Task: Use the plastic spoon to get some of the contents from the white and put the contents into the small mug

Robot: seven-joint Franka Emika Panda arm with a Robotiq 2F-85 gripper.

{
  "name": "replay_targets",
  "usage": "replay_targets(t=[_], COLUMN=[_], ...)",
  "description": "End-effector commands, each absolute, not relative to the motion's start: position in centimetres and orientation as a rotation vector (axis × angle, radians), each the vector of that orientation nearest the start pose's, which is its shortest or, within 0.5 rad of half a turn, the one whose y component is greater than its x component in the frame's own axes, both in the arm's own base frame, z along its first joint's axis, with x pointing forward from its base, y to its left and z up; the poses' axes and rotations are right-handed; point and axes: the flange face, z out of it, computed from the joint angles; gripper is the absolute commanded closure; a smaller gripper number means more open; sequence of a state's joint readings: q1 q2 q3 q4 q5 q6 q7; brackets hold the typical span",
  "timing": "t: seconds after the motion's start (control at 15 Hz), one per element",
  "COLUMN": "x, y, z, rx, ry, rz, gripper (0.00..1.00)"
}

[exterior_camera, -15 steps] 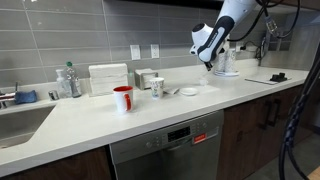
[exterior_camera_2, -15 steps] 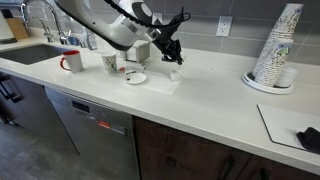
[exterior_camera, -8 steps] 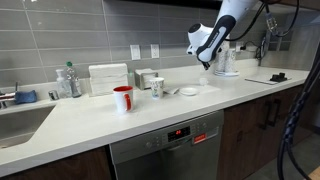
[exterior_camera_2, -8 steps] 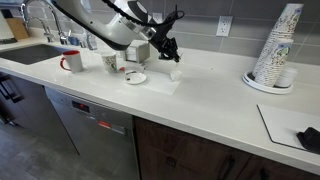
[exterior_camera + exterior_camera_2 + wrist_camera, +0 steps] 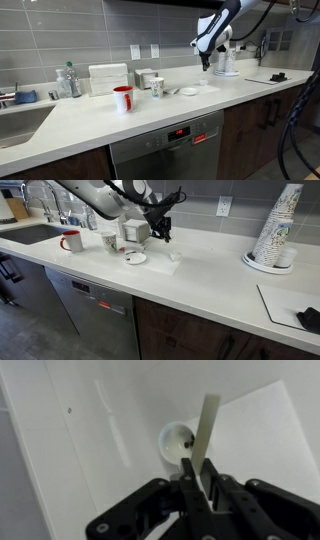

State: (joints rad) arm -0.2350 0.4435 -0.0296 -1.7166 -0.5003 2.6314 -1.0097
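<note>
At the far left in an exterior view, a sink (image 5: 18, 125) is set into the pale counter (image 5: 100, 125). A bottle (image 5: 68, 80) and a white box (image 5: 108, 78) stand behind it against the tiled wall.

Next comes a white mug with a red rim and handle, and right of it the small mug (image 5: 157, 87). The small mug is the shorter of the two, whitish with a dark greenish pattern on its side, and it stands upright on the counter. It is close to the red-rimmed mug without touching it, and sits between that mug and a white saucer (image 5: 188, 91) further right.

The end effector (image 5: 205, 66) hangs above the counter, right of the saucer and well apart from the small mug. Beyond it a stack of paper cups (image 5: 225, 60) stands by the wall.

In the wrist view the end effector (image 5: 198, 480) has its fingers drawn tight together on a spoon (image 5: 207, 425). The spoon shows only as a pale flat strip reaching out past the fingertips. Under that strip sits a little white cup (image 5: 178, 442), round and open-topped; small dark bits can be seen inside it.

In an exterior view the same cup (image 5: 175, 254) stands on the counter just beside the saucer (image 5: 135, 257). The end effector (image 5: 160, 235) is above it, and the small mug (image 5: 110, 242) stands farther along.
</note>
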Motion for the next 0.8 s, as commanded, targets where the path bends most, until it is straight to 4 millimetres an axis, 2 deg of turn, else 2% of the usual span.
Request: replay_targets(t=[0.0, 0.53, 0.73], x=[65.7, 65.4, 65.1], y=[-17.9, -20.8, -22.0], z=[37.1, 33.6, 32.0], rx=[2.302, 2.647, 2.776], ry=[1.427, 1.453, 1.436], rz=[0.378, 0.797, 0.874], gripper=[0.96, 0.96, 0.96])
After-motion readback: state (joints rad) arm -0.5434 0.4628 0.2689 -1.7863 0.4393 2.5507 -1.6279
